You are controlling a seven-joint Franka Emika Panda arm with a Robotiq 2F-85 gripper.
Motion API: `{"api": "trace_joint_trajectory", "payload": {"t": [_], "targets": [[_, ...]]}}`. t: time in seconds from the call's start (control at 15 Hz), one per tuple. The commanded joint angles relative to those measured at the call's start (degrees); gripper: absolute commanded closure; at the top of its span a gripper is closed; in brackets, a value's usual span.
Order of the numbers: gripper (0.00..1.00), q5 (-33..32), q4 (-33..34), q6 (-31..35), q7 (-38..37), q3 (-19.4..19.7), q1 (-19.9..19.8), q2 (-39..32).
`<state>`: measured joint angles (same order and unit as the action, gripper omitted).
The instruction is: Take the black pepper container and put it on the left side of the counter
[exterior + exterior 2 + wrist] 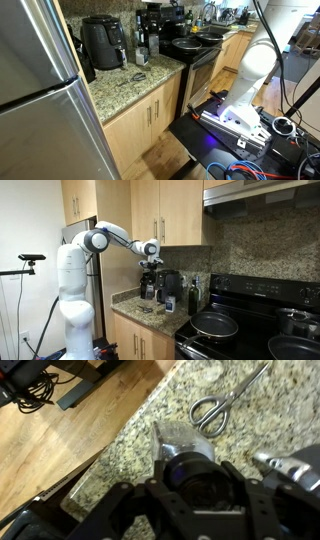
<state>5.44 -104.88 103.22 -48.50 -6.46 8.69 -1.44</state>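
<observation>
So the end effector (197, 510) was hanging right over the counter (130, 445) in the wrist view, fingers partly closed with something held between them. There, in the gap, was what I took to be the black pepper container (187, 455): a small clear-ish shaker with a dark cap, held upright. A pair of scissors (222, 402) lay at about 1 o'clock from it, near but apart. A dark metal thing poked in at 3 o'clock, couldn't tell what.

In an exterior view the end effector (150, 270) hovered above the counter (135, 308), with a black air fryer (103, 42) further back.

My guess on handling: light, rigid, probably smooth plastic or glass, so a bit slippery and easy to tip. I'd pinch the body just under the cap, squarely across it, not the cap itself.
</observation>
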Motion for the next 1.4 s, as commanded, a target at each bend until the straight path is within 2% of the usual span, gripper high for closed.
{"api": "trace_joint_trajectory", "payload": {"t": [0.0,0.07,0.2,0.27,0.47,0.73,0.87,1.0,1.07,1.13,1.2,1.33], "targets": [[0.67,0.6,-2.4,1.3,4.6,-4.1,3.3,1.6],[0.42,0.0,-0.7,0.0,0.5,-3.6,2.7,0.3],[0.42,-0.1,-0.8,0.1,1.0,-5.0,4.2,0.4],[0.67,-0.1,-0.8,0.1,1.5,-5.0,4.2,0.4],[0.67,0.3,-1.8,0.6,6.1,-7.3,6.5,-2.1],[0.67,-0.4,-2.2,9.7,8.5,-12.0,11.6,-5.2],[0.67,-0.2,-1.4,16.5,8.7,-13.2,13.5,-7.5],[0.67,1.7,-1.6,20.0,10.1,-13.4,14.1,-7.4],[0.42,0.0,-1.7,17.5,6.8,-13.1,14.9,-7.4],[0.42,0.2,-1.6,18.8,7.3,-13.2,15.1,-7.6],[0.67,0.3,-1.6,19.1,7.7,-13.1,15.0,-7.7],[0.67,-3.1,0.0,17.4,6.1,-12.6,15.5,-10.5]]}}
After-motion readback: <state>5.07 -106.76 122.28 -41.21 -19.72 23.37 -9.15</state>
